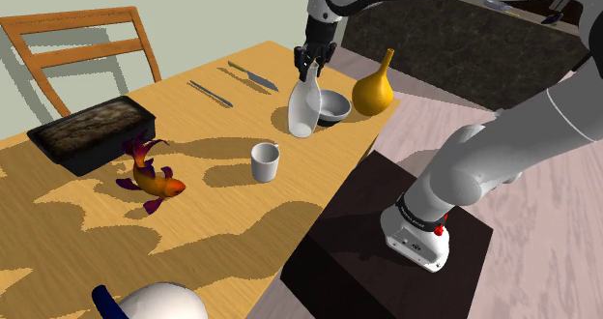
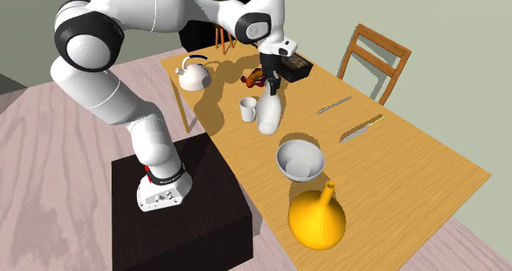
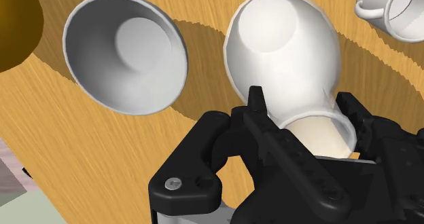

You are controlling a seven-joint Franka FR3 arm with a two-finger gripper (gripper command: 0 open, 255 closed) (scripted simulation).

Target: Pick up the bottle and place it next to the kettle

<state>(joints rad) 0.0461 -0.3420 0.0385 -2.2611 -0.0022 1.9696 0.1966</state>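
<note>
A white bottle (image 1: 304, 109) stands near the far end of the wooden table (image 1: 213, 220), between a grey bowl and a white mug. My black gripper (image 1: 309, 71) comes down from above and is shut on the bottle's neck. In the wrist view the fingers (image 3: 257, 104) clasp the rim of the bottle (image 3: 285, 53) from both sides. From the second exterior view, the bottle (image 2: 271, 113) hangs under the gripper (image 2: 273, 82); I cannot tell whether its base touches the table. The white kettle (image 2: 194, 74) with a blue handle sits at the table's other end, kettle (image 1: 159, 303).
The grey bowl (image 1: 333, 106) and an orange gourd-shaped vase (image 1: 373, 90) stand close beside the bottle. The white mug (image 1: 265, 161) stands between bottle and kettle. An orange fish figure (image 1: 150, 177), a dark loaf pan (image 1: 94, 133), a knife (image 1: 253, 76) and a chair (image 1: 87, 46) lie further off.
</note>
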